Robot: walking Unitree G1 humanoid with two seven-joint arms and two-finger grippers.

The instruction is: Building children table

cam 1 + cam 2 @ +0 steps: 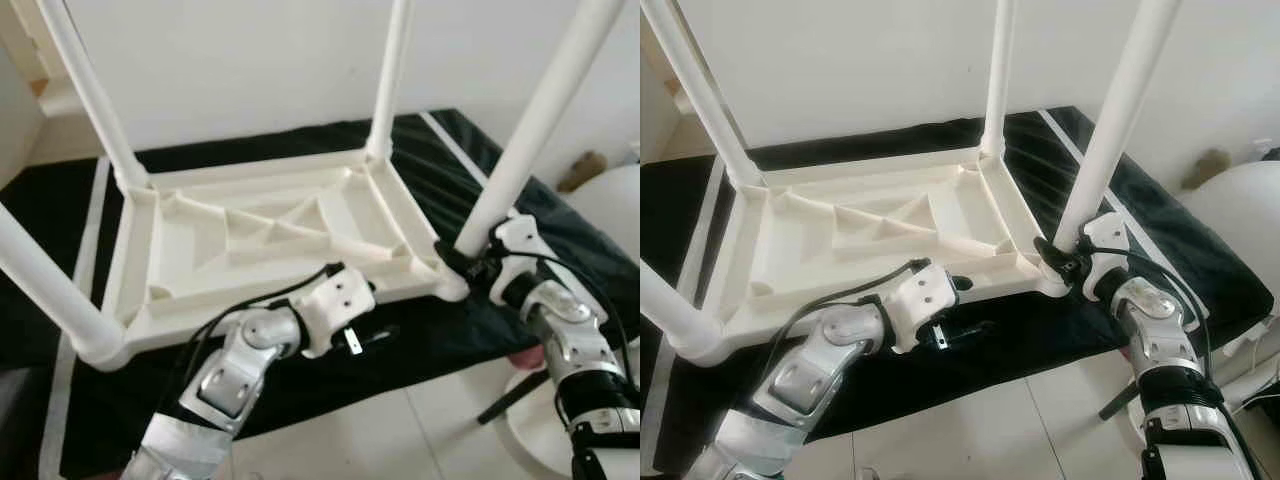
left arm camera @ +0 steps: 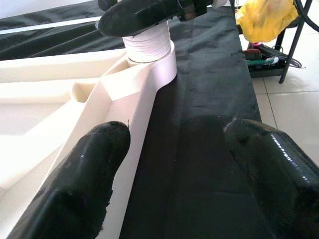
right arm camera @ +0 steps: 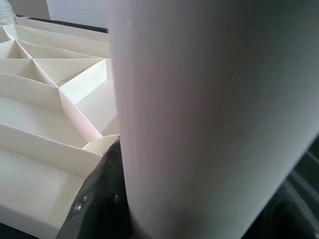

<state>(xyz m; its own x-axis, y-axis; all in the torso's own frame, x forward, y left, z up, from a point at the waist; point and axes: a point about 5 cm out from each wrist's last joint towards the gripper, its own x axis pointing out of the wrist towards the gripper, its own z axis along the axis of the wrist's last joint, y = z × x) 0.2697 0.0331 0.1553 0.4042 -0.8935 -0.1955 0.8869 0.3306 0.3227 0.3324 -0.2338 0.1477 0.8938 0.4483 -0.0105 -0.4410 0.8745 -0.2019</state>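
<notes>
in the left eye view we see the white children's table top lying upside down on a black sheet spread over a work table, ribs facing up. we count four white legs standing in its corner sockets: one far leg, one far-left leg, one near-left leg and the near-right leg. our right gripper sits at the base of that near-right leg. our left gripper hangs low beside the near edge of the top.

in the right eye view the scene reads the same, one top and four legs, so we judge the build nearly done; seating this last leg and turning the table upright appear to remain.

in the left wrist view our fingers are spread wide, holding nothing, one just beside the top's rim.

in the right wrist view the leg is clamped between our fingers, though this close and blurred we can't tell how firmly.
</notes>
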